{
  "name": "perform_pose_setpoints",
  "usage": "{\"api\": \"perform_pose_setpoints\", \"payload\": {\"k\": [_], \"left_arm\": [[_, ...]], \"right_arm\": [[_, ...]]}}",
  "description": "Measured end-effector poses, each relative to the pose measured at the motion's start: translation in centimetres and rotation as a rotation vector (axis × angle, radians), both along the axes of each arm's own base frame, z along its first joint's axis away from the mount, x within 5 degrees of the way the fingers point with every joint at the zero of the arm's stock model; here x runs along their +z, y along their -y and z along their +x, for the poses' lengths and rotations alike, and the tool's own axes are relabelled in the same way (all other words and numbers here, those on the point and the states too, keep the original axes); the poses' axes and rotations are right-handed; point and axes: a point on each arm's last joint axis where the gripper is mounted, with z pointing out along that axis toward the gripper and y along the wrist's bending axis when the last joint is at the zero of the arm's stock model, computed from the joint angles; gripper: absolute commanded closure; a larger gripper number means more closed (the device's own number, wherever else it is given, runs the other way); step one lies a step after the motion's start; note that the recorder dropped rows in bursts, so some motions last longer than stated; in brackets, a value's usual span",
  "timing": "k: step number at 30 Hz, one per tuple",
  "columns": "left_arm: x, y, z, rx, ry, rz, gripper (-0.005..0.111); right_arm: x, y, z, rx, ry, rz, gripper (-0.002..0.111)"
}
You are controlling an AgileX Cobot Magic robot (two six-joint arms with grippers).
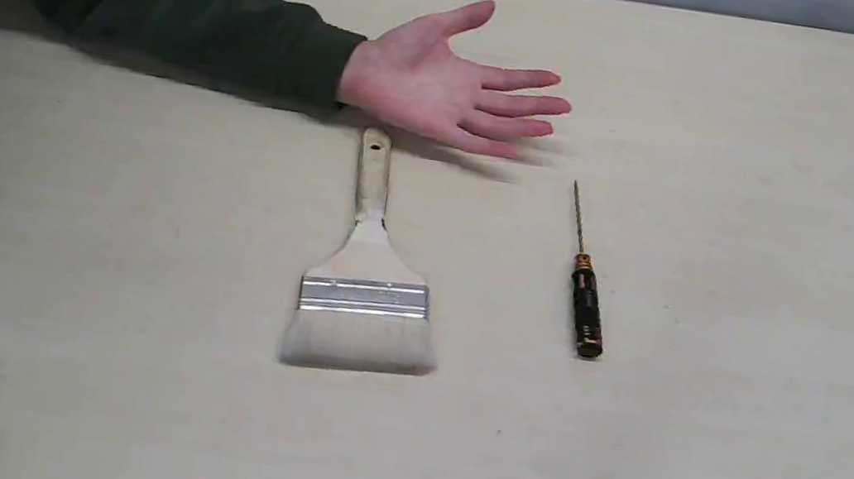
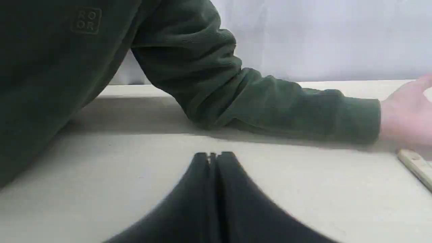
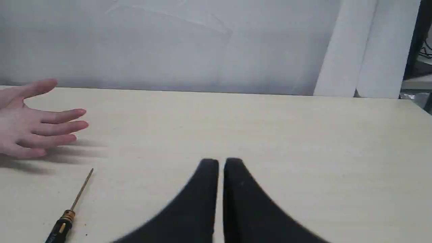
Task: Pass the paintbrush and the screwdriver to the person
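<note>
The paintbrush (image 1: pixel 363 289) lies flat at the table's middle, pale bristles toward the near edge, its wooden handle end (image 2: pixel 415 166) almost touching the person's hand. The person's open palm (image 1: pixel 449 84) rests face up at the back, forearm in a dark green sleeve (image 2: pixel 256 101). To the right of the brush lies the slim screwdriver (image 1: pixel 585 291), black handle near, brass shaft (image 3: pixel 81 189) pointing toward the person's fingers (image 3: pixel 40 125). Neither gripper shows in the exterior view. My left gripper (image 2: pixel 214 156) is shut and empty. My right gripper (image 3: pixel 221 162) is shut, a thin gap between its tips, holding nothing.
The pale wooden table (image 1: pixel 770 238) carries only these items. A grey-white backdrop (image 3: pixel 202 44) stands behind the far edge, with white rolled sheets (image 3: pixel 364 50) at one corner.
</note>
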Motion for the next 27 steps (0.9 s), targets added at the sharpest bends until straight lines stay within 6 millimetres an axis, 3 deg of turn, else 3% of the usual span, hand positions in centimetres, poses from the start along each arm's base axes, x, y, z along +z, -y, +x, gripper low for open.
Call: {"api": "perform_pose_setpoints", "payload": {"k": [14, 27], "left_arm": [[0.0, 0.0, 0.0, 0.000, 0.000, 0.000, 0.107], [0.0, 0.0, 0.0, 0.000, 0.000, 0.000, 0.107]], "right_arm": [[0.1, 0.0, 0.0, 0.000, 0.008, -0.001, 0.104], [2.1, 0.0, 0.0, 0.000, 0.233, -0.018, 0.104]]}}
